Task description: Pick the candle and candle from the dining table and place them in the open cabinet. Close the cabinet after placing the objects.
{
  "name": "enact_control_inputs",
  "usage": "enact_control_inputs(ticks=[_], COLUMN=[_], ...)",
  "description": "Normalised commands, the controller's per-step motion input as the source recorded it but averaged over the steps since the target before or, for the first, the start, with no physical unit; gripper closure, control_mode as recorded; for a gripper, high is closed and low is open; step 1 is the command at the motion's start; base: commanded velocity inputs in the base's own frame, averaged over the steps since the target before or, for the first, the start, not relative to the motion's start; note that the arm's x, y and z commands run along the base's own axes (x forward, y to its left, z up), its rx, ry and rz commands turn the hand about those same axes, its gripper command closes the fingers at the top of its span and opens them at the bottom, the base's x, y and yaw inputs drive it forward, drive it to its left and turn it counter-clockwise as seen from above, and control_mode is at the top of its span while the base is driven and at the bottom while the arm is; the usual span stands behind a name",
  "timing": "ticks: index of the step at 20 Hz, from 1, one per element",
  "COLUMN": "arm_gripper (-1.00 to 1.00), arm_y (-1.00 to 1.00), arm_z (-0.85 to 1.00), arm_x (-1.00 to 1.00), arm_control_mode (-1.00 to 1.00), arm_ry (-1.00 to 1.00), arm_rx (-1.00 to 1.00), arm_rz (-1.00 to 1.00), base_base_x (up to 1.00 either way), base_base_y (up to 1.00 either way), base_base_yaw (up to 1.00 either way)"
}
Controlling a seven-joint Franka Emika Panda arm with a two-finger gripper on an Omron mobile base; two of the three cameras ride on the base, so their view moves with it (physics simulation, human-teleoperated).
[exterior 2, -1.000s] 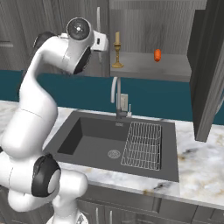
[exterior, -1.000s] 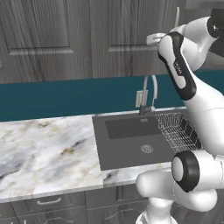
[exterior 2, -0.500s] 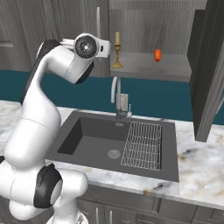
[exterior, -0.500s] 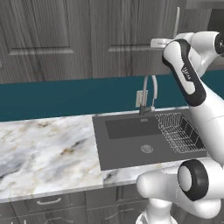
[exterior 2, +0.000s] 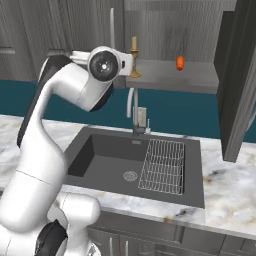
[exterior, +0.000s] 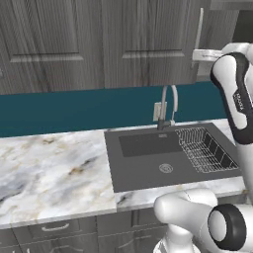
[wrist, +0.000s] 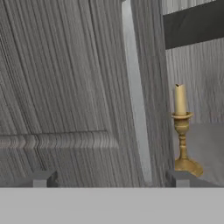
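Observation:
A cream candle on a brass-gold holder (exterior 2: 134,58) stands upright on the shelf (exterior 2: 170,80) of the open dark grey cabinet; it also appears at the right of the hand view (wrist: 181,127). My gripper (wrist: 111,179) is open, fingertips wide apart and nothing between them. It faces the closed cabinet door with its long silver bar handle (wrist: 135,96), left of the candle and apart from it. In the left base view my white hand (exterior: 202,55) hovers by that handle (exterior: 199,29). The grey-metal candle and the dining table are out of view.
A small orange-red object (exterior 2: 180,62) sits on the same shelf, right of the candle. The cabinet's open door (exterior 2: 240,75) juts out at the right. Below lie a marble counter (exterior: 49,168), a dark sink (exterior: 158,158) with faucet (exterior: 165,106), and a wire rack (exterior 2: 162,165).
My arm's upper joints have swung lower and to the right, and the hand has shifted slightly along the cabinet front. The brass candle and orange-red object have not moved.

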Motion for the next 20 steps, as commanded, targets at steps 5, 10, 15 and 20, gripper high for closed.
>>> enact_control_inputs(ticks=[5,10,15,20], arm_gripper=[-1.00,-1.00,-1.00,-1.00], arm_y=[-0.37,-0.36,-0.35,-0.53], arm_z=[0.17,0.20,0.05,0.00], arm_x=[-1.00,-1.00,-1.00,-0.96], arm_control_mode=[-1.00,-1.00,-1.00,-1.00], arm_ry=[-0.04,-0.04,-0.10,-0.07], arm_rx=[0.00,0.00,0.00,0.00], arm_rz=[0.00,0.00,0.00,0.00], base_base_x=[0.00,0.00,0.00,0.00], base_base_y=[0.00,0.00,0.00,0.00], base_base_yaw=[0.00,0.00,0.00,0.00])
